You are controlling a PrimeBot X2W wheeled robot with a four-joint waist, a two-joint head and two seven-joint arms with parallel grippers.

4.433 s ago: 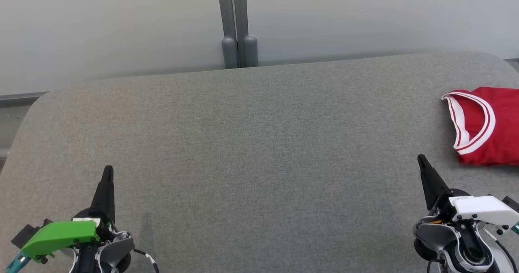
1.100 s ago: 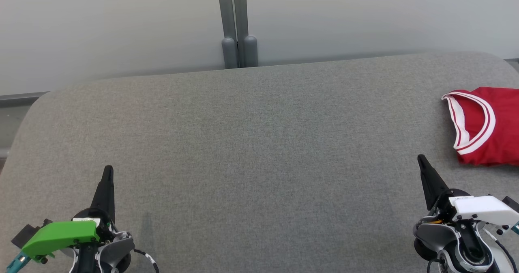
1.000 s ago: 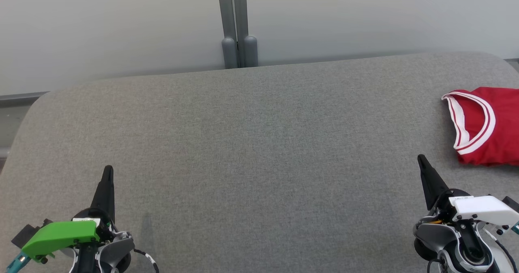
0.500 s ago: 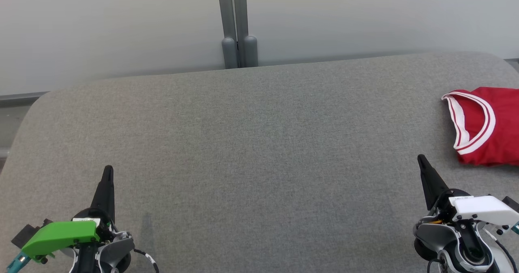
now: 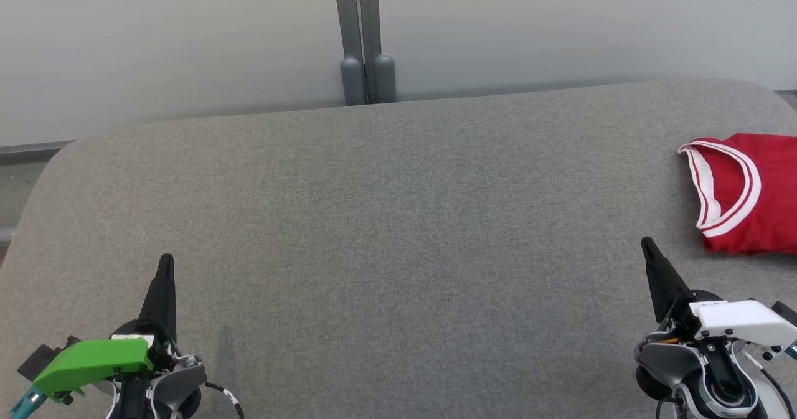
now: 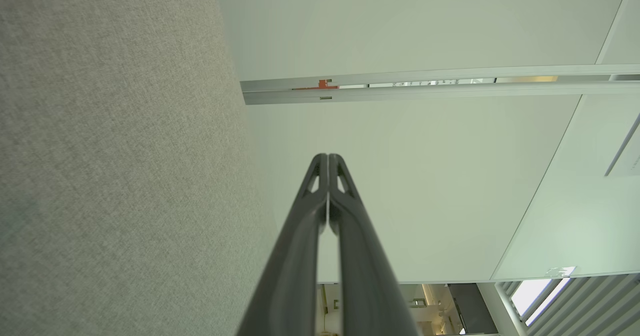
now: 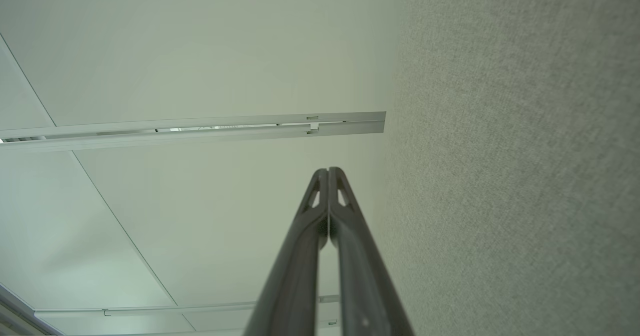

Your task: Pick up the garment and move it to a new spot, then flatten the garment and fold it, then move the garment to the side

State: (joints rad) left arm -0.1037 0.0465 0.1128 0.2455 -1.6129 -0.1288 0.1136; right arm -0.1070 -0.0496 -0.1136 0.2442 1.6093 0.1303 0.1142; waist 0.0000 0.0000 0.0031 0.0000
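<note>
Garment [image 5: 756, 198], red with white-striped collar, lies on grey fabric surface [image 5: 398, 220].

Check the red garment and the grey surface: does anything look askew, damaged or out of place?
Nothing stands out. The red garment lies far right on the grey surface, running past the head view's edge, with no tear or stain. The left gripper and right gripper sit shut, apart from it.
</note>
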